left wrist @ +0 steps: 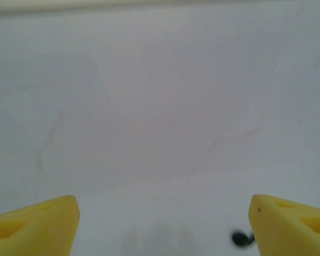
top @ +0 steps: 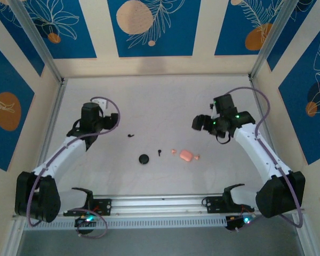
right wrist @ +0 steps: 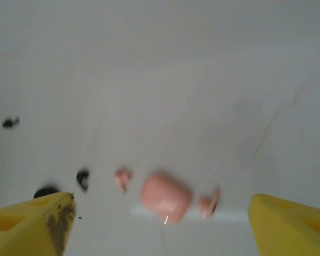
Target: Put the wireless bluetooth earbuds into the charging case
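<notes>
On the white table lie a pink charging case and a round black charging case. One pink earbud rests just left of the pink case, another pink earbud just right of it. A black earbud sits between the two cases. A second black earbud lies farther left, close to the left gripper's right finger. My left gripper is open and holds nothing. My right gripper hovers beyond the pink case, open and holding nothing.
Blue-and-cream patterned walls with metal posts enclose the table on three sides. A metal rail carrying both arm bases runs along the near edge.
</notes>
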Robot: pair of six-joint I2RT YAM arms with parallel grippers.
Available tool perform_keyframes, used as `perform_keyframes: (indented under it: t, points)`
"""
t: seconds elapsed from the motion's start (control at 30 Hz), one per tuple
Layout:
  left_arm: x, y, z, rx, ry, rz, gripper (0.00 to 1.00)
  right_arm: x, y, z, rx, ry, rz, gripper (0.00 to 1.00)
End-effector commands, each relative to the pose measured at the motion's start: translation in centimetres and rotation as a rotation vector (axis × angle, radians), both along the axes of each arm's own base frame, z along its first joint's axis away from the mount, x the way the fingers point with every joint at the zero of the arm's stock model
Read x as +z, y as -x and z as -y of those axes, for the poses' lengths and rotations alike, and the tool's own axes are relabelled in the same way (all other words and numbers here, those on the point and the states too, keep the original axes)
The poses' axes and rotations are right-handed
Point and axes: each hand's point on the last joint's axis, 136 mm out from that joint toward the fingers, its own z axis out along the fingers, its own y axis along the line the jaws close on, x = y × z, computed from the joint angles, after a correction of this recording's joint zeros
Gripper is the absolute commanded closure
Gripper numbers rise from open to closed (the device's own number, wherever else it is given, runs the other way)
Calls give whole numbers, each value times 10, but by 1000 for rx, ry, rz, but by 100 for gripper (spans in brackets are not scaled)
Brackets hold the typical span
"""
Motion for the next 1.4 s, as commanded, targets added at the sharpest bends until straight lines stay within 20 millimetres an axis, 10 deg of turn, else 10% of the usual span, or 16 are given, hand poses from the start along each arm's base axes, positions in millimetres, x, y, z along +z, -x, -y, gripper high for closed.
perform_keyframes:
  t: [0.0,0.3,0.63,1.37]
  points:
    - [-32,23,10,-33,-5,-199,17,-21,60,-10,-129,-20,-282,18]
    - [-50,18,28,-73,35,-271,17,-72,94,-51,-176,61,-543,21]
    - [-54,18,37,-89,77,-291,16,-114,76,-66,-206,122,-620,21]
    - [-55,12,40,-78,93,-301,16,-135,37,-65,-214,132,-574,19]
